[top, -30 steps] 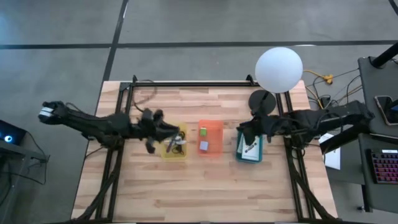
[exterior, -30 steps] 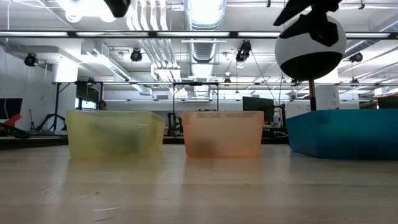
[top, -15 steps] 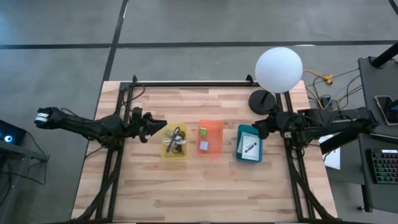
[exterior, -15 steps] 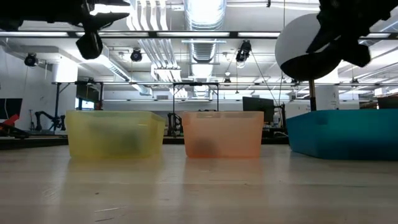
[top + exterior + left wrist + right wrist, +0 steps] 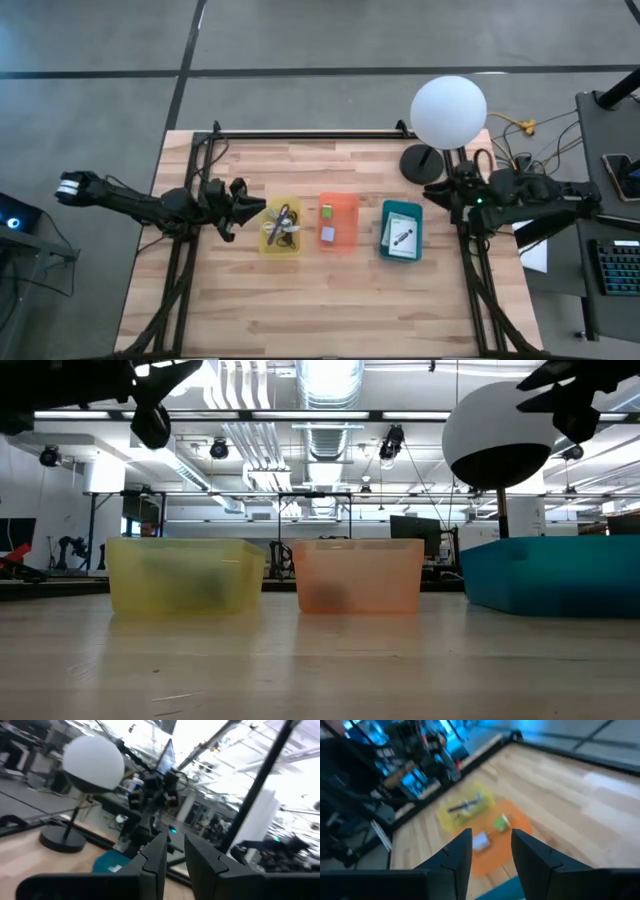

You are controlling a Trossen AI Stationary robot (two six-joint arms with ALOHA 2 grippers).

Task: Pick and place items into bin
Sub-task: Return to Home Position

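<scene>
Three small bins stand in a row on the wooden table. The yellow bin [image 5: 280,228] holds a black cable and a purple strap. A tiny green cube [image 5: 326,211] and a grey piece [image 5: 327,234] lie in the orange bin [image 5: 338,222]. The teal bin [image 5: 402,230] holds white printed cards [image 5: 403,238]. My left gripper [image 5: 243,206] hovers just left of the yellow bin, narrowly open and empty [image 5: 175,851]. My right gripper [image 5: 432,193] hovers right of the teal bin, open and empty [image 5: 492,845].
A white globe lamp [image 5: 448,112] stands on its black base [image 5: 420,162] at the far right of the table, close to my right arm. Bare wood lies along the table's near side [image 5: 320,310]. A desk with a keyboard stands off the right edge.
My left gripper has drawn back from above the yellow bin toward the table's left edge. My right gripper has drawn back from above the teal bin toward the right edge. The bins and what lies in them have stayed still.
</scene>
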